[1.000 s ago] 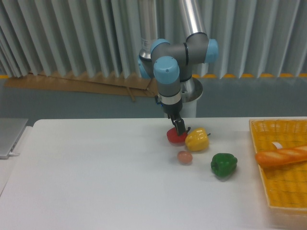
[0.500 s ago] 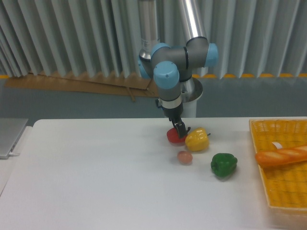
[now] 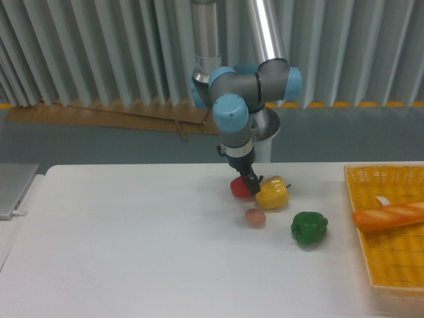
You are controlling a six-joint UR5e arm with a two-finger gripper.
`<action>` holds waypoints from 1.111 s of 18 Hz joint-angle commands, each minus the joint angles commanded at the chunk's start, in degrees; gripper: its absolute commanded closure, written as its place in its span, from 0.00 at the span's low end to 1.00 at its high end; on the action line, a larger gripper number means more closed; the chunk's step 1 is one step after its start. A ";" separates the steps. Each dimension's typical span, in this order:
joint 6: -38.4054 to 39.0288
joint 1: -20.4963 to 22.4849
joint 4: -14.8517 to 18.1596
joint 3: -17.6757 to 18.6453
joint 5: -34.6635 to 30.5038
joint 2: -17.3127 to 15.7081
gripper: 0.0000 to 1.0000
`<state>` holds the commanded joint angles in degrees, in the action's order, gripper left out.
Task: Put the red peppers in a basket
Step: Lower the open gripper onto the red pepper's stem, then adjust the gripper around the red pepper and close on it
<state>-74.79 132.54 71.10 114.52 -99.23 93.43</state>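
The red pepper (image 3: 239,189) sits on the white table, partly hidden behind my gripper and touching the yellow pepper (image 3: 272,193) on its right. My gripper (image 3: 252,181) points down at the red pepper's right side, its fingers down around or against it; whether they are closed on it does not show. The yellow-orange mesh basket (image 3: 391,265) lies at the table's right edge, far to the right of the gripper.
A green pepper (image 3: 309,227) lies in front and to the right of the yellow one. A small pinkish egg-like object (image 3: 255,216) lies just in front of the red pepper. A long bread loaf (image 3: 389,215) rests in the basket. A grey laptop-like object (image 3: 13,189) is at the left edge.
The arm has shifted slightly right and down at the red pepper. The peppers have barely moved.
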 joint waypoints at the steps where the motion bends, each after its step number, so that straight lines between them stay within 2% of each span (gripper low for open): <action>1: 0.09 -0.09 -0.17 0.00 0.00 0.44 0.00; 4: 0.09 -0.09 -1.40 0.26 -0.44 1.40 0.00; 20: 0.09 -0.79 -1.49 -0.26 -3.87 2.29 0.00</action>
<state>-74.71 131.75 69.61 114.26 -103.09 95.71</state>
